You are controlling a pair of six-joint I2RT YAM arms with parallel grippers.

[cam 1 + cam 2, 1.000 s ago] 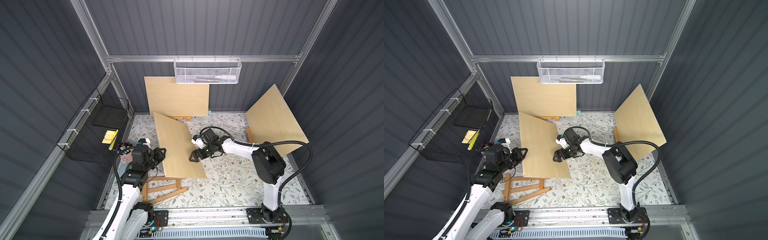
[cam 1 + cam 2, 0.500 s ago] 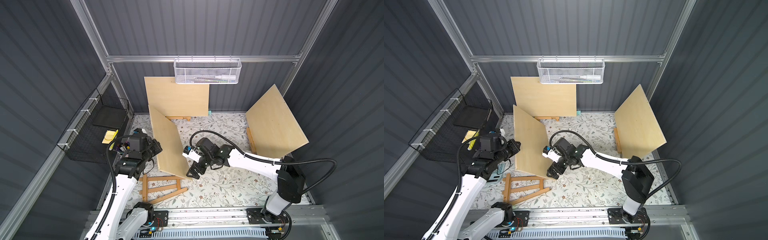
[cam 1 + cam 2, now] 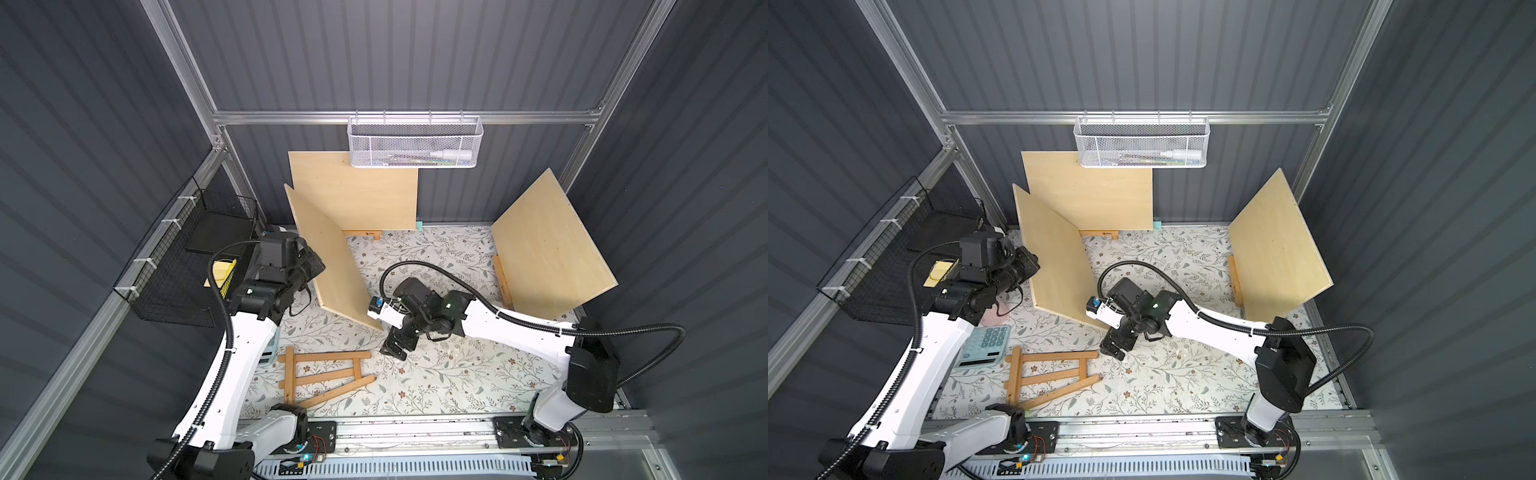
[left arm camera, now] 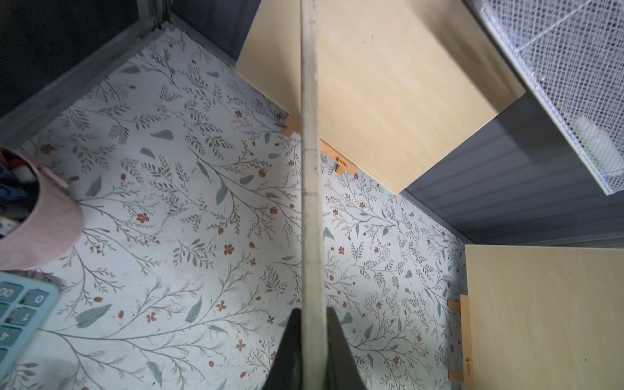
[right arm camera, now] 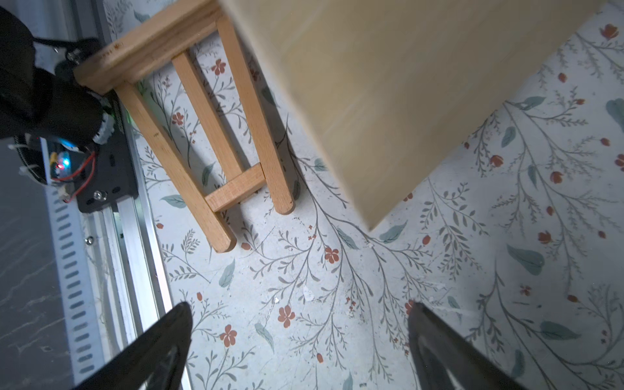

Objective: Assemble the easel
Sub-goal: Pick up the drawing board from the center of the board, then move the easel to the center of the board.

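**1. Left tool** [image 4: 312, 314]: mine, clamped on the edge of a plywood board [image 3: 332, 257]. The board stands tilted on its edge at 10 o'clock on the counter [image 3: 436, 374]. My arm is raised, elbow bent, wrist aimed toward 3 o'clock.

**2. Calculator** [image 3: 984, 347] and **pink cup** [image 4: 44, 229]: at 8 to 9 o'clock, beneath my left arm.

**3. Easel frame** [image 3: 324, 374]: lies flat at 7 o'clock with its leg ends toward 3 o'clock. Nothing grips it.

**4. Right tool** [image 5: 299, 309]: mine, jaws spread wide and empty. It hovers near centre, close to the leg ends. My arm reaches low from 5 o'clock, wrist bent downward.

**5. Step, as I judge it:** the board is held aside so the frame can be reached. Next, my right tool must descend, close on a leg and stand the frame up.

**6. Two further boards** [image 3: 357, 191] [image 3: 548, 249]: propped at 12 and 3 o'clock.
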